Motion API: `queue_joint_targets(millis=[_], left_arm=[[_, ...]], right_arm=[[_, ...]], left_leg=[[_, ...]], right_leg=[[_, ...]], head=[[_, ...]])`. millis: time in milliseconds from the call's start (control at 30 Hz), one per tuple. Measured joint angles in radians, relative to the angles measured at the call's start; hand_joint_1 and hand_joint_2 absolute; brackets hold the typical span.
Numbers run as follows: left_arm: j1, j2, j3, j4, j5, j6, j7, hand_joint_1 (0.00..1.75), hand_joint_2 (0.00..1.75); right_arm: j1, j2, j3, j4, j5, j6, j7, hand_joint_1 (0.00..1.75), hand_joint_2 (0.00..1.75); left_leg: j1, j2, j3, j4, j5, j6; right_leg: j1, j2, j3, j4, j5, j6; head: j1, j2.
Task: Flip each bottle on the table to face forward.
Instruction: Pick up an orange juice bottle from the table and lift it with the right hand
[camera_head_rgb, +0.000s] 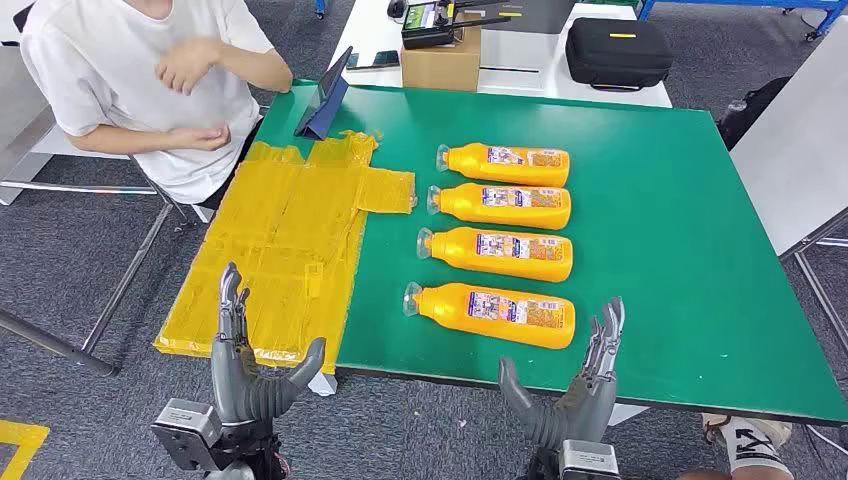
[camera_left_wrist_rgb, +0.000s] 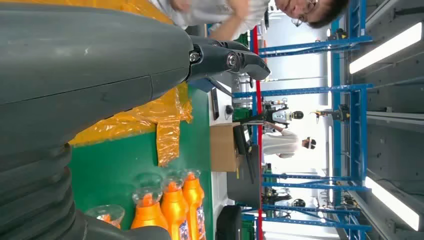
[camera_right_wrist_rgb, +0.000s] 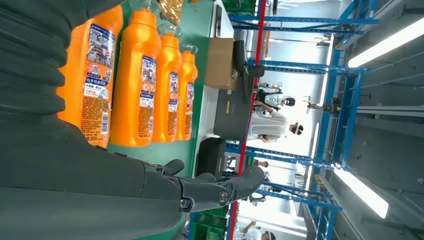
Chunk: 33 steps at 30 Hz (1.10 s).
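Centrally, four orange plastic bottles lie sideways on the green table. Low in the frame, the left hand and right hand hover with fingers spread, holding nothing.

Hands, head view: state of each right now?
Left hand: open, fingers apart, holding nothing, off the table's near edge.
Right hand: open, holding nothing, just short of the nearest bottle.

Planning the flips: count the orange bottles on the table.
4, lying in a column on the green table: farthest bottle, second bottle, third bottle, nearest bottle. None looks hidden.
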Motion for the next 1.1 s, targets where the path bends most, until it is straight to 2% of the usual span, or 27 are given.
queue_joint_targets(millis=[1000,1100], left_arm=[[0.000,-0.003,0.001,0.025,0.002,0.003,-0.001,0.00,1.75],[0.001,-0.003,0.003,0.025,0.005,0.001,-0.003,0.00,1.75]], right_arm=[[0.000,0.000,0.000,0.009,0.003,-0.001,0.000,0.00,1.75],[-0.002,0.000,-0.001,0.016,0.073,-0.001,0.028,0.00,1.75]], left_leg=[[0.000,0.000,0.000,0.000,0.000,0.000],[0.000,0.000,0.000,0.000,0.000,0.000]], right_leg=[[0.000,0.000,0.000,0.000,0.000,0.000],[0.000,0.000,0.000,0.000,0.000,0.000]], head=[[0.000,0.000],[0.000,0.000]])
